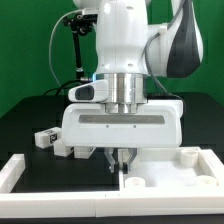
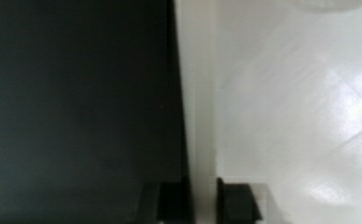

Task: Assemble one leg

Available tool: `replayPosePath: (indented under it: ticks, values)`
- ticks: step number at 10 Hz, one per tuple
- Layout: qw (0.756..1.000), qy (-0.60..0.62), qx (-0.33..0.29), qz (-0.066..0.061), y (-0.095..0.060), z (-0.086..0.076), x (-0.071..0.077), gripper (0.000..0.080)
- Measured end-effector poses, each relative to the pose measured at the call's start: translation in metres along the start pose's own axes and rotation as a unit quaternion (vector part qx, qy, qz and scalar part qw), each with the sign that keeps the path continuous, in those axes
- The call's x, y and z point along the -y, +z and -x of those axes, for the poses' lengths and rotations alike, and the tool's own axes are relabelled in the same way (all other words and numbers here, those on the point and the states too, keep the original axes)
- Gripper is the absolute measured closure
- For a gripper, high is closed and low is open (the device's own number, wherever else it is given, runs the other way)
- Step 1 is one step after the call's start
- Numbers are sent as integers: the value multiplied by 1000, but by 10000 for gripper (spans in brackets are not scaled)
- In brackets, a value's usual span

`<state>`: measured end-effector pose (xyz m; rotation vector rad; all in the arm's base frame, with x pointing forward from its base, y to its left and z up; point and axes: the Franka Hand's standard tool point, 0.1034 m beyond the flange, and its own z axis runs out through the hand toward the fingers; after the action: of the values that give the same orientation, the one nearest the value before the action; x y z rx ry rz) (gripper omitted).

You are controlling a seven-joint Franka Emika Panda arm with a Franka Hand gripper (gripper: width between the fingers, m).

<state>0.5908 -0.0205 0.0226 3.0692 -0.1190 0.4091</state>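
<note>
My gripper (image 1: pixel 119 160) hangs fingers-down over the near part of the black tabletop (image 1: pixel 45 165), at the exterior view's left edge of the large flat white panel (image 1: pixel 165 178). In the wrist view my two dark fingers (image 2: pixel 167 203) stand astride that edge, one over the tabletop and one over the panel, with a narrow gap between them. I cannot tell whether they actually pinch it. Three small chunky white plastic legs lie on the tabletop well to the exterior view's left of my gripper, apart from the panel. One shows a black-and-white square tag, too small to read.
</note>
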Motion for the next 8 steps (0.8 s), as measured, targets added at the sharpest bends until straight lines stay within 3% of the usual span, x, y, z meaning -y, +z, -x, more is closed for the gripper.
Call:
replayPosePath:
  ticks: [5,6,7,8]
  values:
    - [1000,-2,-1,6,0,0,-1,740]
    - [1000,-2,-2,6,-1,-1,-1,542]
    - [1000,-1,0,1,-11,-4,1,542]
    - [1000,0,1,-6,-27,-5,4,343]
